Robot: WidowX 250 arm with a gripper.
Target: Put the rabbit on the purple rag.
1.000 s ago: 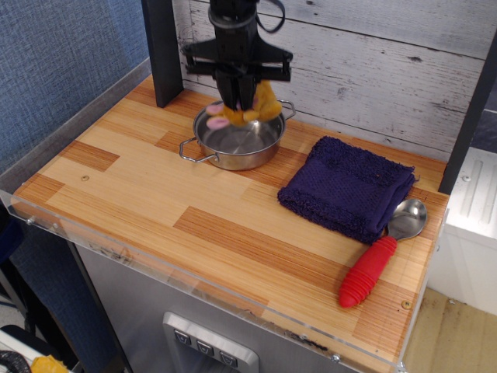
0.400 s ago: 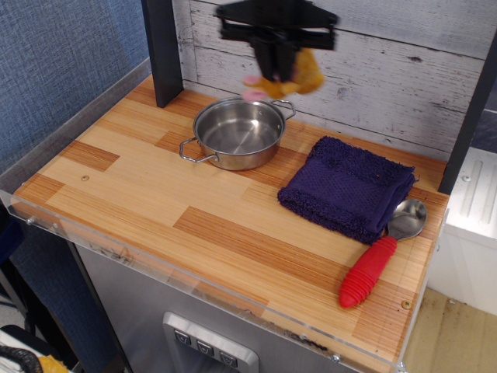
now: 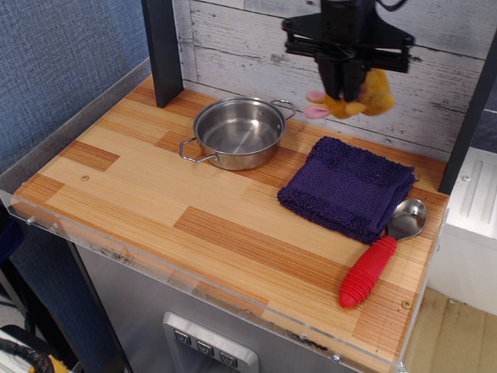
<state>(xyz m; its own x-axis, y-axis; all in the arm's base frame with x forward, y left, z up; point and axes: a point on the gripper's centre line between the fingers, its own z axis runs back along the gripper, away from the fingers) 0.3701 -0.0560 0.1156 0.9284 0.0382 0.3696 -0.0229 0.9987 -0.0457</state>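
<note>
Above the purple rag's (image 3: 347, 187) far edge, fingers (image 3: 342, 84) pinching the rabbit (image 3: 353, 98), lengthwise sideways, pink feet leftward.

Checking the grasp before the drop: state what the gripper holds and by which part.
The gripper is shut on the rabbit, pinching its upper body from above; its pink feet hang out to the left, above the purple rag.

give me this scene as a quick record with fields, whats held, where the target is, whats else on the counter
tool: shut on the rabbit, raised in the air
rabbit: yellow-orange plush, pink feet dangling, above the far edge of the rag
purple rag: folded, flat on the wooden counter, nothing on it
steel pan: empty, left of the rag
spoon: red handle, bowl against the rag's right edge
task state: rabbit not yet on the rag
</note>
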